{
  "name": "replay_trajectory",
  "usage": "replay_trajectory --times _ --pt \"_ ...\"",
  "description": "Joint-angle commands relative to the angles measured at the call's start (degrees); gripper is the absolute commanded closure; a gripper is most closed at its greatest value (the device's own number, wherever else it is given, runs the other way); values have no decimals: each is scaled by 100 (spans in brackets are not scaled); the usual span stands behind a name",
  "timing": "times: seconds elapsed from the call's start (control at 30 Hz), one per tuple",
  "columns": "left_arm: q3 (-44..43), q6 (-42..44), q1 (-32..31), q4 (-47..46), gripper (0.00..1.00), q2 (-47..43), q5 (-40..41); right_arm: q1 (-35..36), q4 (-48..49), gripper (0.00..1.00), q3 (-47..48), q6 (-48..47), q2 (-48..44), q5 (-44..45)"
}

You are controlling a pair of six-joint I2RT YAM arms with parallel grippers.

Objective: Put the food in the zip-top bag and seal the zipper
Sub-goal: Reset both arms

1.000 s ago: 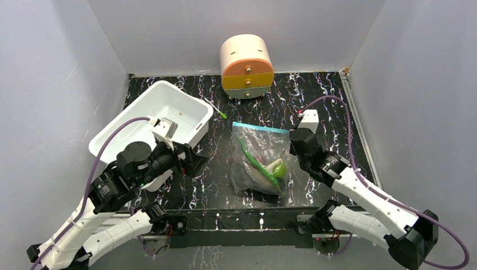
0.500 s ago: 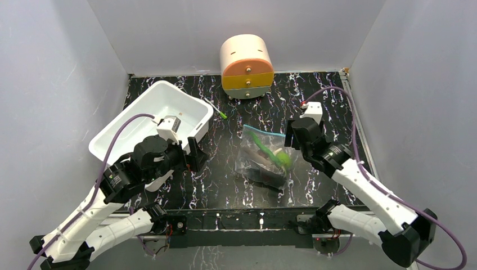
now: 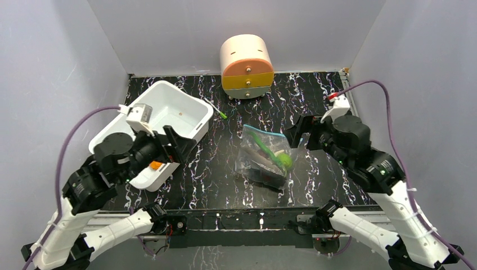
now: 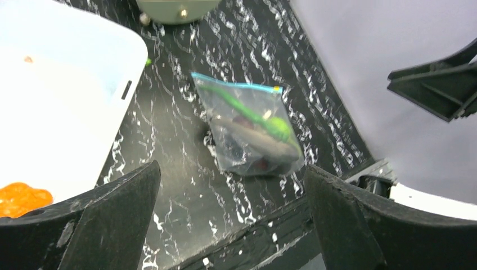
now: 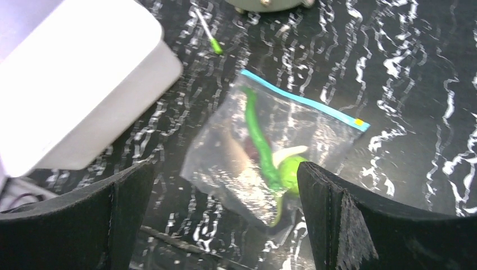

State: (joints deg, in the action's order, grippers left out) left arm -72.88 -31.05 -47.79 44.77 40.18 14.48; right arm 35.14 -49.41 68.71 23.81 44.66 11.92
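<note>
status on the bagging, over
Both open, left gripper and right gripper off the zip-top bag. Bag on table, green pepper inside. One orange lump in white tub, unbagged. Nothing blocking.

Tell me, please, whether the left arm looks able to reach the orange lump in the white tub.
Probably yes: the orange lump lies uncovered in the near corner of the white tub, well below the open left gripper, which must come down a long way.
</note>
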Motion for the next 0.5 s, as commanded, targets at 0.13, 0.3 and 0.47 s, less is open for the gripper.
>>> replay_trajectory --times 0.13,0.3,0.47 --pt "-660 226 7 177 2 -168 334 -7 -234 2 665 563 -539 -1118" --pt "-363 99 7 212 2 -404 444 -7 -113 2 475 590 -934 -1170" --pt "5 23 7 68 2 -563 455 -7 -19 2 195 647 -1311 -1176"
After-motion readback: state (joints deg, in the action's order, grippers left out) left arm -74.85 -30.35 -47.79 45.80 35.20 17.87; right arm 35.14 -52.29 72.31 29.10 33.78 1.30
